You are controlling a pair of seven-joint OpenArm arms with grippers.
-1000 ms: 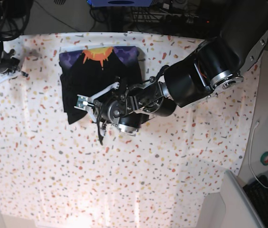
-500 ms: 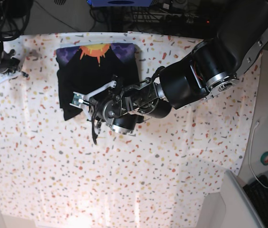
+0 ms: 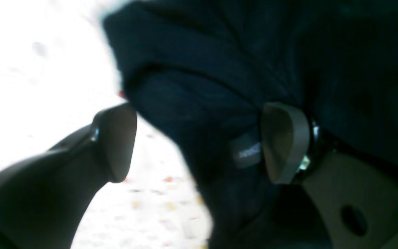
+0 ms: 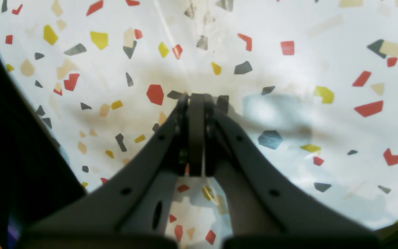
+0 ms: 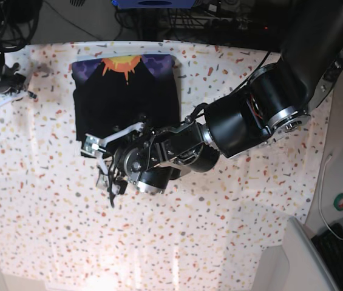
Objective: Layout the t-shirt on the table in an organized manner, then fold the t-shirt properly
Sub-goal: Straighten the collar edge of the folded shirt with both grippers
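Black cloth, folded into a compact block, that's the t-shirt (image 5: 125,97) lying on the far left part of the bench (image 5: 232,206) in the base view, its orange sunburst and purple print facing up along the far edge. The near edge looks bunched and uneven where the left gripper (image 5: 101,162) sits at it. From the left wrist view, the fingers (image 3: 116,141) stand wide apart, one pad over the bright speckled bench cloth, the other pad against the dark fabric; a lobe of shirt hangs between them, but neither pad pinches it. There's a small grey tag (image 3: 245,152) sewn on the cloth beside the right-hand pad, with a line of pale lettering, too blurred to read. Over at the far left corner, the right gripper (image 4: 197,103) has its fingers pressed flat together on nothing, resting on the white cloth with red, yellow and grey flecks.
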